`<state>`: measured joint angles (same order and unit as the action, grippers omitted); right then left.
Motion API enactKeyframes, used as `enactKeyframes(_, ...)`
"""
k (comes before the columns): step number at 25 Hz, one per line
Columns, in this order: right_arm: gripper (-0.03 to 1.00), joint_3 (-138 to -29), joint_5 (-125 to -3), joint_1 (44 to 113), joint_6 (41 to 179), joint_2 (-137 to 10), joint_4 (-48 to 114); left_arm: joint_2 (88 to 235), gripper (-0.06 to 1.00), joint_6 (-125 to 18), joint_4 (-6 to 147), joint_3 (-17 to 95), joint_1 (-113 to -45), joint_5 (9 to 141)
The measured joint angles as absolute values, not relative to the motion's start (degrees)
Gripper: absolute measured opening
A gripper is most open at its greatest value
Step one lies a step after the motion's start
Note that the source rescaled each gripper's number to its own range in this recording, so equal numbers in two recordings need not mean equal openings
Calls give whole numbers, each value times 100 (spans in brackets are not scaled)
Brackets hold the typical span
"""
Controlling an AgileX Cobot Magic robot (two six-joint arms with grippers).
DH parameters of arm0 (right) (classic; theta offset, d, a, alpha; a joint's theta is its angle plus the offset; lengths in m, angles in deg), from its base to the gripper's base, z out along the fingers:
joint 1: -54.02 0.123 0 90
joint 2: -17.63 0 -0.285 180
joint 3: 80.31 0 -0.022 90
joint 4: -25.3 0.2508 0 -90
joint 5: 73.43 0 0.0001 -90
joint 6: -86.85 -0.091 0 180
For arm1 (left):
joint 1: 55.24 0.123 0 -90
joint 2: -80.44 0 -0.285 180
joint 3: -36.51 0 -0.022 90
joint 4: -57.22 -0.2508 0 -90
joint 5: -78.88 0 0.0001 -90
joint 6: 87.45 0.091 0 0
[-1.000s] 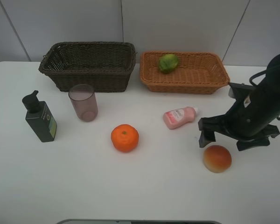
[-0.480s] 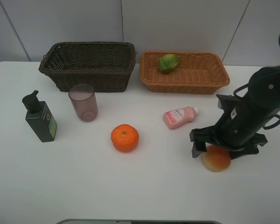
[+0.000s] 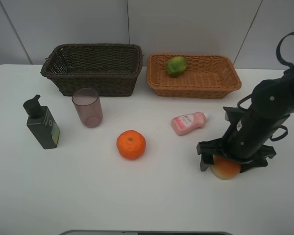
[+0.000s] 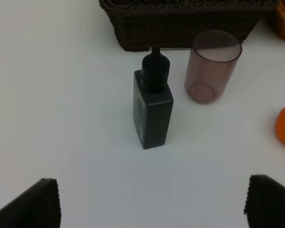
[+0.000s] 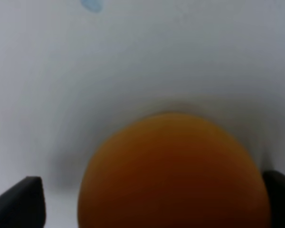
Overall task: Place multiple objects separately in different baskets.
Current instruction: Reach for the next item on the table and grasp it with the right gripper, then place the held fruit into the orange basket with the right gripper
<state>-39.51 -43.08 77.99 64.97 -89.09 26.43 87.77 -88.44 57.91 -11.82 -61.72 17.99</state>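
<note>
Only the lime (image 3: 177, 65) lies in the tan basket (image 3: 235, 78); the dark basket (image 3: 93, 81) looks empty. The orange (image 3: 131, 144), cup (image 3: 87, 107), pump bottle (image 3: 42, 125), pink bottle (image 3: 187, 122) and apple (image 3: 226, 169) sit on the table (image 3: 137, 196). The right tool (image 3: 230, 164), wide open, straddles the apple; the left tool (image 4: 152, 204) hangs wide open.

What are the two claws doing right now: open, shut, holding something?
Left gripper: open, holding nothing.
Right gripper: open, jaws on either side of the red-yellow fruit, not closed on it.
</note>
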Motion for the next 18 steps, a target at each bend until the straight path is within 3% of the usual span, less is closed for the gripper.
enactKeyframes(2,98,-3951,-4314,7799,6497,-8921,2637,8777,99,-8844,5791,-1182,-6172,1799)
enactKeyframes(4,85,-3951,-4328,7799,6497,-8921,2632,8777,99,-8844,5791,-1182,-6172,1799)
enactKeyframes(8,25,-3951,-4355,7799,6497,-8931,2632,8777,99,-8844,5791,-1182,-6172,1799)
enactKeyframes(18,25,-3951,-4355,7799,6497,-8931,2632,8777,99,-8844,5791,-1182,-6172,1799)
